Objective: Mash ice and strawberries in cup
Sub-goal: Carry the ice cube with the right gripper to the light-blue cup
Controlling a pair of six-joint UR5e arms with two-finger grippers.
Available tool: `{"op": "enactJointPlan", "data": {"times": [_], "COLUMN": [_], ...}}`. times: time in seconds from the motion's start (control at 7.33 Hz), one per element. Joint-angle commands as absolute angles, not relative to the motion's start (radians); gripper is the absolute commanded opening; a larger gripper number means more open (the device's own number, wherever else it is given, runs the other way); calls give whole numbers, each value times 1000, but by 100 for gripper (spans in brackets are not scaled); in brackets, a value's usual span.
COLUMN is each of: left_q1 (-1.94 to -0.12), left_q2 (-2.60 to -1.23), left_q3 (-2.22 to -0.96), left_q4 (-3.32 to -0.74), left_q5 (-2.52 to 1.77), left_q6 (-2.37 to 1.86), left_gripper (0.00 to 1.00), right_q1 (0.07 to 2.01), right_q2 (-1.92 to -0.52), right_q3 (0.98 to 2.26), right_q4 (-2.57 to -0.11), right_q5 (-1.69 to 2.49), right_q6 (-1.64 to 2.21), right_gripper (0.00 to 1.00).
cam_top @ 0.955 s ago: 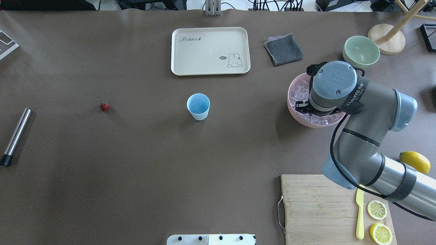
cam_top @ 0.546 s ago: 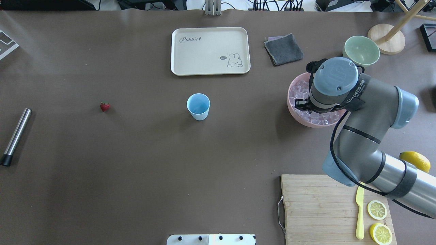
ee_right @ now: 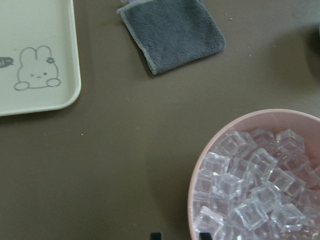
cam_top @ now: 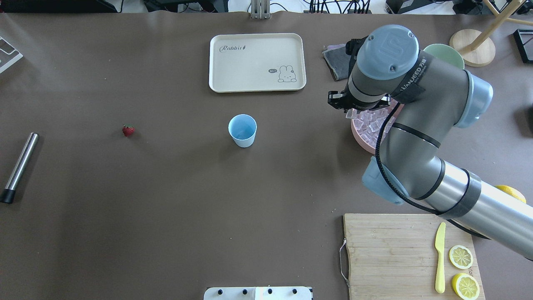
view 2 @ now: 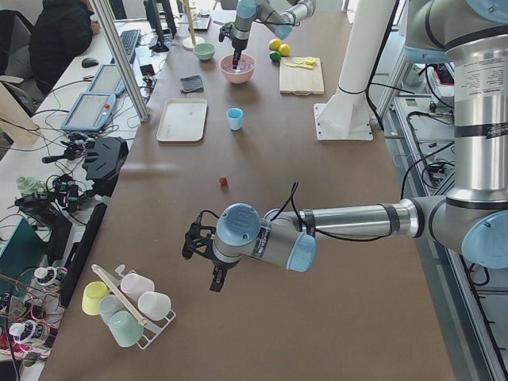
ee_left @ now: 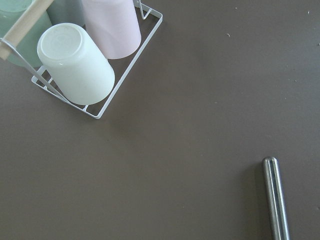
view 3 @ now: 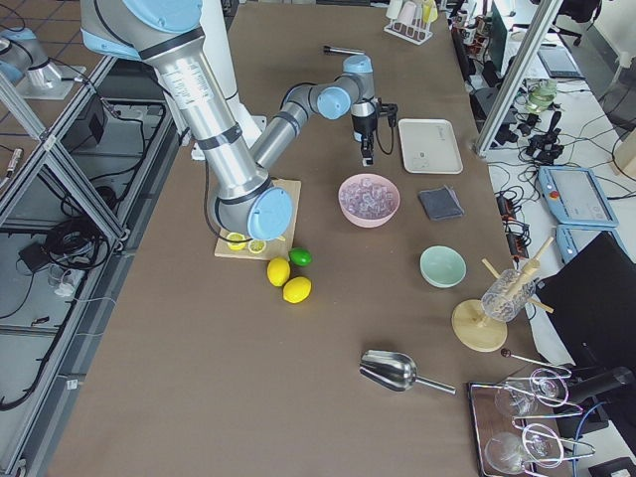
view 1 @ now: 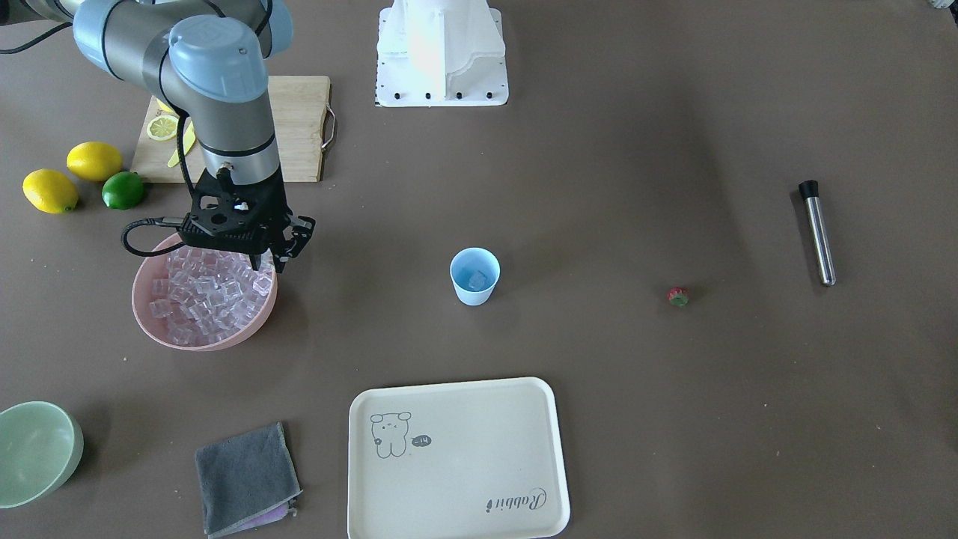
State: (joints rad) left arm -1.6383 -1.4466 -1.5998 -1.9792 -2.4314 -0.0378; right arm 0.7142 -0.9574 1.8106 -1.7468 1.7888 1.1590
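Note:
The light-blue cup point(cam_top: 242, 130) stands upright mid-table, and one ice cube point(view 1: 477, 281) lies inside it. More ice point(view 1: 202, 296) fills the pink bowl point(view 1: 150, 314). The strawberry point(cam_top: 128, 130) lies alone on the table, left of the cup. My right gripper point(view 1: 268, 262) hangs over the bowl's rim on the cup side, above the ice. Its fingers are too hidden to tell whether they are open or hold a cube. My left gripper point(view 2: 214, 278) shows only in the left side view, low over bare table, and it is open.
A cream tray point(cam_top: 257, 62) and a grey cloth point(view 1: 245, 479) lie beyond the cup. A pale green bowl point(view 1: 34, 453), a cutting board point(cam_top: 387, 254) with a knife and lemon halves, and a steel rod point(cam_top: 19, 166) sit around. A cup rack point(ee_left: 75, 60) is near my left wrist.
My right arm has risen out of the pink bowl and swung toward the cup side, from over the ice to above the bowl's rim. Nothing else has moved.

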Motion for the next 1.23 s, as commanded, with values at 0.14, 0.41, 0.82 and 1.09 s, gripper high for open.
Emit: {"op": "enactJointPlan", "data": {"times": [0.14, 0.41, 0.82, 1.09], "left_q1": [-1638, -1638, -1640, -1638], "left_q2": [-1447, -1448, -1440, -1447], "left_q3": [-1588, -1583, -1556, -1552], "left_q4": [-1980, -1977, -1982, -1980], "left_q5": [-2431, -2431, -2438, -2434], "left_q6": [-37, -35, -29, -29], "left_gripper": [98, 98, 98, 98], "right_q1": [613, 534, 514, 499], "right_q2": [-709, -690, -689, -689], "right_q3": [1621, 1481, 1434, 1437], "right_q4": [-1664, -1425, -1310, -1310], "right_q5": [1783, 1653, 1634, 1634], "right_q6": [1412, 1494, 1508, 1514], "right_gripper": [25, 25, 25, 27]}}
